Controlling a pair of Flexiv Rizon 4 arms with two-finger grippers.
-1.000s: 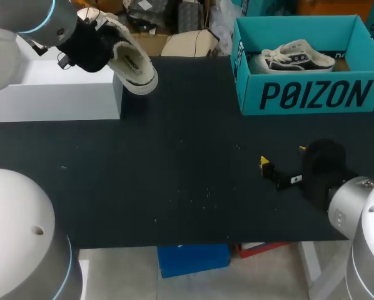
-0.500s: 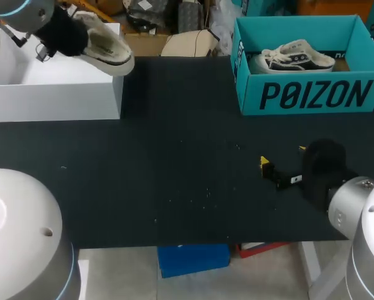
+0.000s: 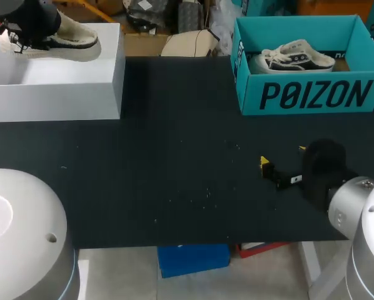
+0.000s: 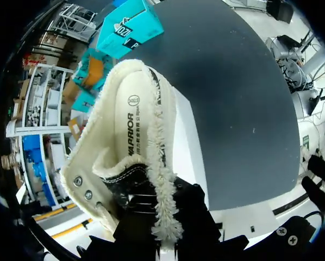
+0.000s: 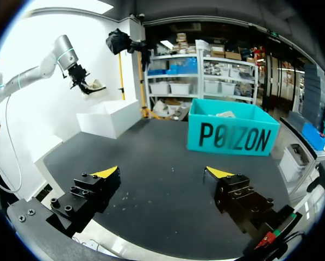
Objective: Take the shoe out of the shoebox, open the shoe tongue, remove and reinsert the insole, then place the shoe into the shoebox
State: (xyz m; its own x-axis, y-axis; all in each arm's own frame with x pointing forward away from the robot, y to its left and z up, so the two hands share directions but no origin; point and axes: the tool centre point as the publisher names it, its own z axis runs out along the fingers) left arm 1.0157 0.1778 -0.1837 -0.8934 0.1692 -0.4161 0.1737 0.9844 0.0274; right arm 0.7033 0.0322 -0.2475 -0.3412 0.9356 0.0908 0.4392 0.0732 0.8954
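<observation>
A cream fleece-lined shoe (image 3: 68,39) hangs over the white box (image 3: 55,94) at the table's far left, lying roughly level. My left gripper (image 3: 25,28) is shut on its laced side. In the left wrist view the shoe (image 4: 132,125) stretches ahead of the gripper (image 4: 162,228), insole showing, with its fleece collar pinched between the black fingers; the white box (image 4: 187,141) lies under it. A teal shoebox (image 3: 312,94) at the far right holds a second, pale shoe (image 3: 293,57). My right gripper (image 3: 283,156) rests open and empty above the table's near right, also seen in its own wrist view (image 5: 162,174).
In the right wrist view the teal shoebox (image 5: 233,133) and the white box (image 5: 111,117) stand far ahead of the fingers, across the black tabletop (image 3: 187,162). Small light specks dot the middle of the table.
My left arm has carried the shoe left and back, from beside the white box's right corner to over the box, and levelled it. The right arm has not moved.
</observation>
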